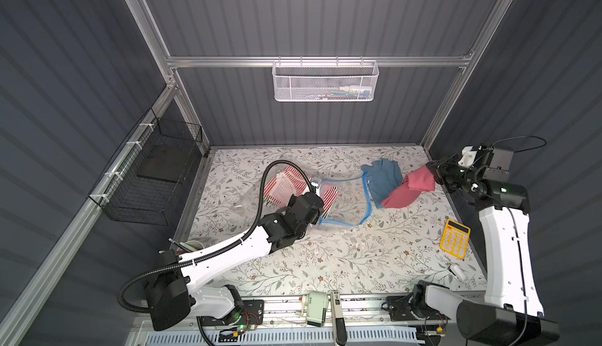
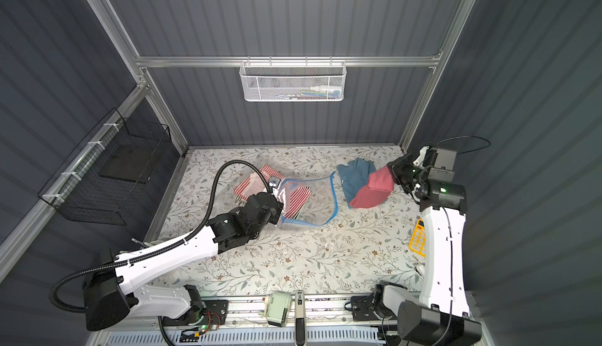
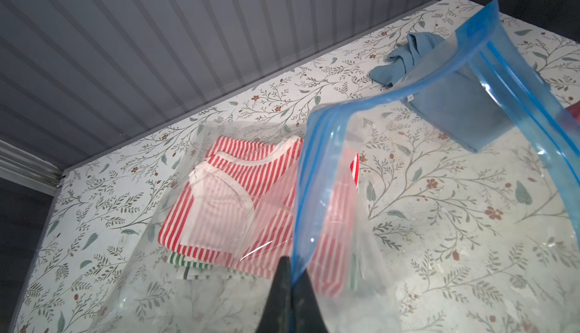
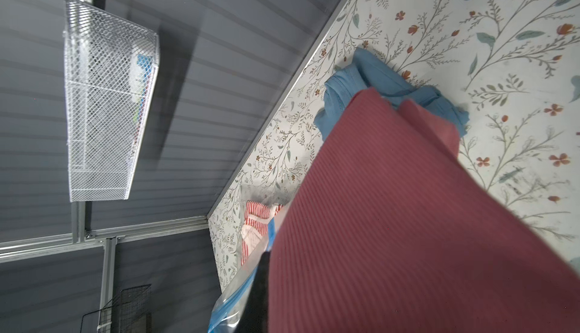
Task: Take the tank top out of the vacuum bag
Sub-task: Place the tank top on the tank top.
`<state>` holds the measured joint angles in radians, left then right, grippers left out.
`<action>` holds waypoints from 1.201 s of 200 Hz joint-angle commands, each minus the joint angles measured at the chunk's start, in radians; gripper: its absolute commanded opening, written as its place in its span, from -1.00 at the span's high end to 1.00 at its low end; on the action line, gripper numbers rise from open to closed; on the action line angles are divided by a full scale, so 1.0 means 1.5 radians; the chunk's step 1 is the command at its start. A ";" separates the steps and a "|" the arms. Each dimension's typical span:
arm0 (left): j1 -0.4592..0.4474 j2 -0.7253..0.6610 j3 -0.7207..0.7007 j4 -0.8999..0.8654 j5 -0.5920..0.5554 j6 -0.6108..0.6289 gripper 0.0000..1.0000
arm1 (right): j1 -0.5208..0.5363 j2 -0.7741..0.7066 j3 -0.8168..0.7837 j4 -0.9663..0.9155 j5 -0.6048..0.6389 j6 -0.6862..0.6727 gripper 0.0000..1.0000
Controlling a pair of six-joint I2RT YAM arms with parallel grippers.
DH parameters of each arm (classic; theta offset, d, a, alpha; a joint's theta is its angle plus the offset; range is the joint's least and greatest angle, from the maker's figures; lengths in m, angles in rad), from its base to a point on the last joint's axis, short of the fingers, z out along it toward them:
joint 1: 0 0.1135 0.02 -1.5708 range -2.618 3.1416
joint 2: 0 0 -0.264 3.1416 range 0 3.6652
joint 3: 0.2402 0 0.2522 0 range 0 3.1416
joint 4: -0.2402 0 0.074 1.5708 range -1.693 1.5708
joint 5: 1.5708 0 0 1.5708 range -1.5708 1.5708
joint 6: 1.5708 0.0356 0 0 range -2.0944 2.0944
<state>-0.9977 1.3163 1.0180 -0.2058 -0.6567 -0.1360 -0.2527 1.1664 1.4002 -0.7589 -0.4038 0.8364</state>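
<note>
Left gripper [image 3: 291,279] pinched on the blue zip strip [image 3: 439,77] of the large clear crinkly vacuum bag [image 3: 329,196]; right gripper [image 1: 433,173] clamped on a pink ribbed garment [image 1: 410,188] outside it.

Left wrist view: the jaws press together on the strip, lifting the mouth open. Inside lies a folded red-and-white striped garment [image 3: 226,190] with white trim, over a green-striped piece [image 3: 188,267]. Right wrist view: the pink cloth hangs from closed jaws above a crumpled blue garment [image 4: 370,74] on the floral tabletop [image 4: 518,64]. Both top views: the bag sits mid-table, with the pink and blue pieces just beside its mouth, outside it. If the pink piece is the tank top, only setting it down is left. If the striped one is, extraction has not begun. I cannot tell which.
</note>
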 commanded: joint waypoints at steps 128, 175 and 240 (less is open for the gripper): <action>0.005 0.007 -0.009 0.024 0.045 0.012 1.00 | 0.005 0.172 -0.018 0.328 0.031 -0.001 1.00; 0.005 0.010 -0.021 0.032 0.033 0.015 1.00 | 0.028 0.249 0.040 0.366 0.065 0.003 1.00; 0.017 0.025 -0.035 0.042 0.032 0.015 1.00 | 0.064 0.347 0.132 0.384 0.101 0.006 1.00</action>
<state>-0.9859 1.3396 0.9859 -0.1631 -0.6022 -0.1310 -0.1703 1.6501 1.5372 -0.2405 -0.2832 0.8413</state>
